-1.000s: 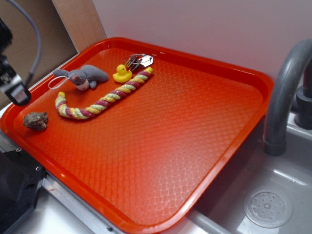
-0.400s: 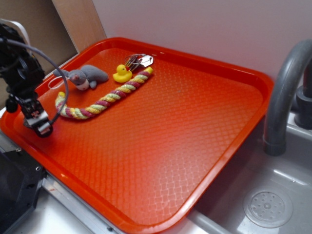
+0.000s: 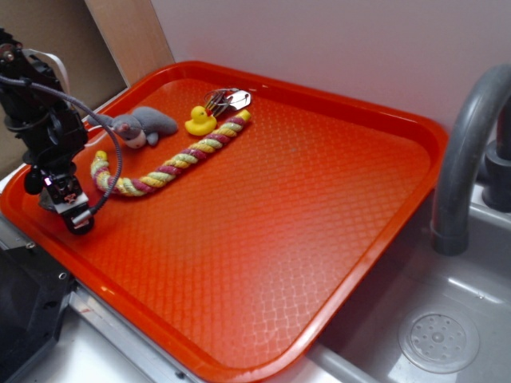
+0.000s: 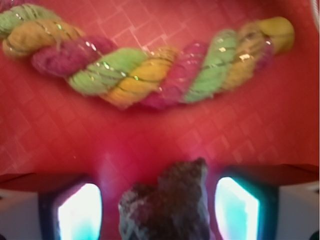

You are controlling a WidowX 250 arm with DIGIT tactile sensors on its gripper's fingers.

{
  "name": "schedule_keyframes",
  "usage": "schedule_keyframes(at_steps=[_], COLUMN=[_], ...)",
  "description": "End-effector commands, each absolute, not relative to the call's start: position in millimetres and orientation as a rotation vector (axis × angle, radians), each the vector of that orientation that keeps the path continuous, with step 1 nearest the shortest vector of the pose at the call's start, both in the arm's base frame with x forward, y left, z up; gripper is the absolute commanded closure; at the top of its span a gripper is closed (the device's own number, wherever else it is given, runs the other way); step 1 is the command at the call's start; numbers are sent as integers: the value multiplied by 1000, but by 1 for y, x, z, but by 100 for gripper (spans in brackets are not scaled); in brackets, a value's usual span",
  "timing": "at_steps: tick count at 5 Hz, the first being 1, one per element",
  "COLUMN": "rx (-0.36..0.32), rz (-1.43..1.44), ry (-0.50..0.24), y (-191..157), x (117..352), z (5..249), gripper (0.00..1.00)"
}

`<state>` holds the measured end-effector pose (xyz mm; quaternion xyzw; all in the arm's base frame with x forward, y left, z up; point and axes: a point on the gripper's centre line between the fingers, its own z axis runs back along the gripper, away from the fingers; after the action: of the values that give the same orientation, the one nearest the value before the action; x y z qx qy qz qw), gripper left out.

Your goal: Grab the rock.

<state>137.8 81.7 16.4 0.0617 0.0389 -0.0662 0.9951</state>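
Grey-brown rock [image 4: 167, 207] sits between the spread jaws of the gripper [image 3: 70, 209], low at the near-left corner of the red tray [image 3: 383, 120] — placed to straddle it w/ room each side. Braided rope [image 4: 145, 65] lies just beyond, clear of the pinch.

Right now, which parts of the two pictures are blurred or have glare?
Wrist view: the whole picture is soft; the rope and the rock lack sharp edges, and the two finger pads glow white-cyan. Exterior view: mostly sharp, with pale glare on the near part of the tray.
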Motion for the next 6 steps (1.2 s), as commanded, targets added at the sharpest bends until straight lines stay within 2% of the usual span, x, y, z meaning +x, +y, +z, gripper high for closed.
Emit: schedule_keyframes(at_steps=[1, 2, 3, 4, 5, 6], rx=[129, 163, 163, 135, 114, -13], rz=[-159, -144, -71, -106, -111, -117], ry=[71, 34, -2, -61, -120, -149], y=[83, 70, 47, 10, -27, -45], x=[141, 148, 159, 173, 174, 180], z=[23, 48, 85, 134, 185, 225], gripper=[100, 100, 100, 100, 100, 100])
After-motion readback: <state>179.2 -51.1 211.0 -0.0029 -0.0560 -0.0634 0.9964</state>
